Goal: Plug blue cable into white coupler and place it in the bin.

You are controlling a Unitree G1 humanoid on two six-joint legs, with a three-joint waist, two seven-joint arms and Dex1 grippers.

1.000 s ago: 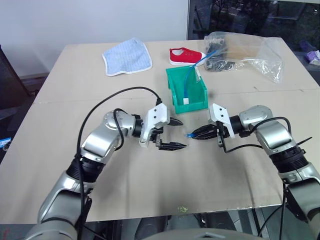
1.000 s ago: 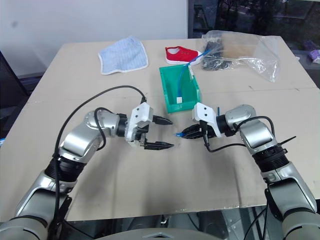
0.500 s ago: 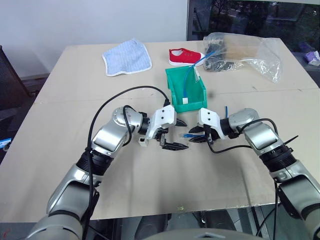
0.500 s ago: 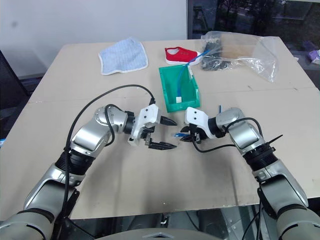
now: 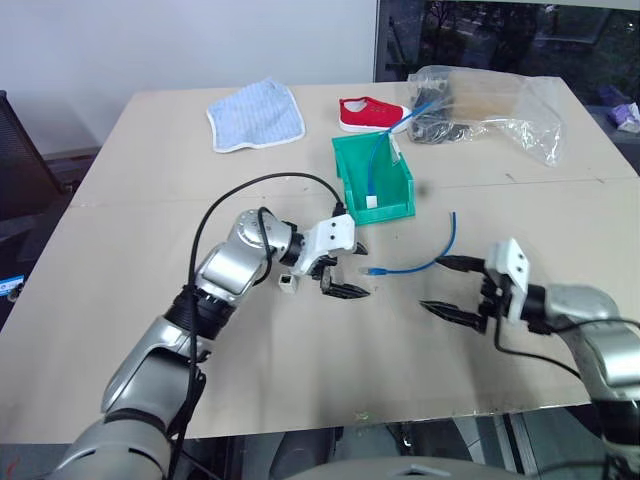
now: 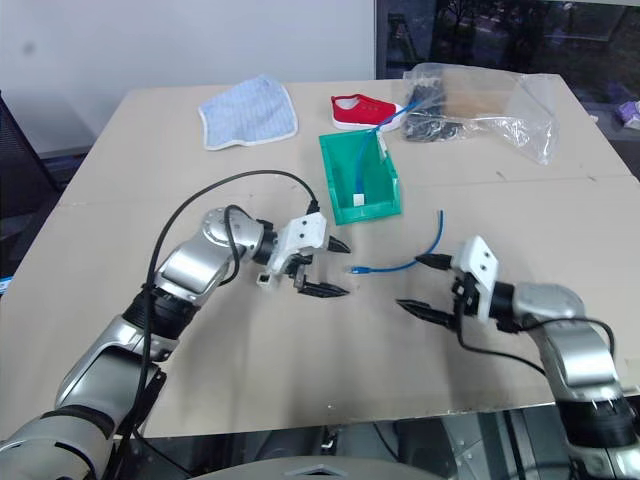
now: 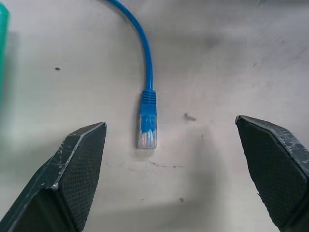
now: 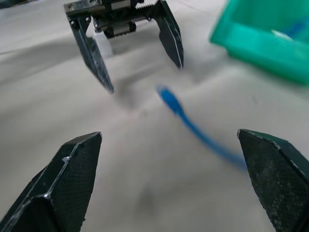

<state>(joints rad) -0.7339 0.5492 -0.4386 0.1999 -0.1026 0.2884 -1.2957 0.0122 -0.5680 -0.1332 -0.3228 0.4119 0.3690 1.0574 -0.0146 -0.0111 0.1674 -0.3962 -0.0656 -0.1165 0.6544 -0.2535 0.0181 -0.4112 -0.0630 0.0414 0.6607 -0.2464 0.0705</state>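
Beige table [image 5: 150, 330], white wall [image 5: 180, 45], dark window [image 5: 520, 35]

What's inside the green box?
Inside the bin a blue cable runs along its floor, with a white end block by the front lip. The near wall hides a little of the floor at the front.

No legible txt or labels (none anywhere).

The right gripper [image 5: 448, 285] has released the blue cable [image 5: 425, 257] onto the table and pulled away.
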